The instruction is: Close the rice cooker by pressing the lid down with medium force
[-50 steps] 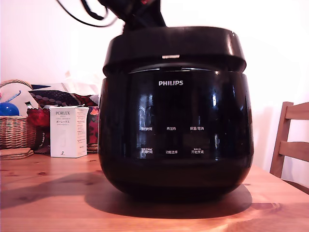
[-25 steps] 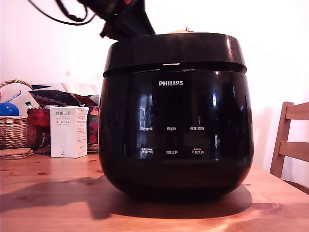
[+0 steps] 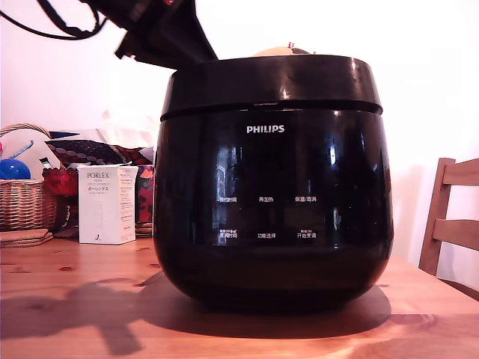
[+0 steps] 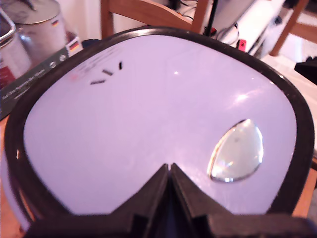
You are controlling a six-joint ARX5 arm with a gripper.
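The glossy black rice cooker (image 3: 271, 194) with the white PHILIPS logo stands on the wooden table and fills the middle of the exterior view. Its lid (image 3: 269, 81) lies down flat on the body, with only a thin seam showing between them. In the wrist view the lid's shiny top (image 4: 148, 124) reflects bright light and has a clear oval window (image 4: 237, 151). My gripper (image 4: 169, 169) hangs over the lid top, its two dark fingers shut tip to tip on nothing. My arm (image 3: 157, 30) shows as a dark shape above the lid's far edge, on the exterior view's left.
A white PORLEX box (image 3: 106, 203), a wicker basket (image 3: 26, 202) and patterned fabric sit behind on the exterior view's left. A wooden chair (image 3: 449, 224) stands at its right. The wrist view shows metal tins (image 4: 34, 25) and another chair back (image 4: 148, 12) beyond the cooker.
The lid dropped from slightly raised to flat on the body. My arm moved toward the exterior view's left, away from the lid's middle.
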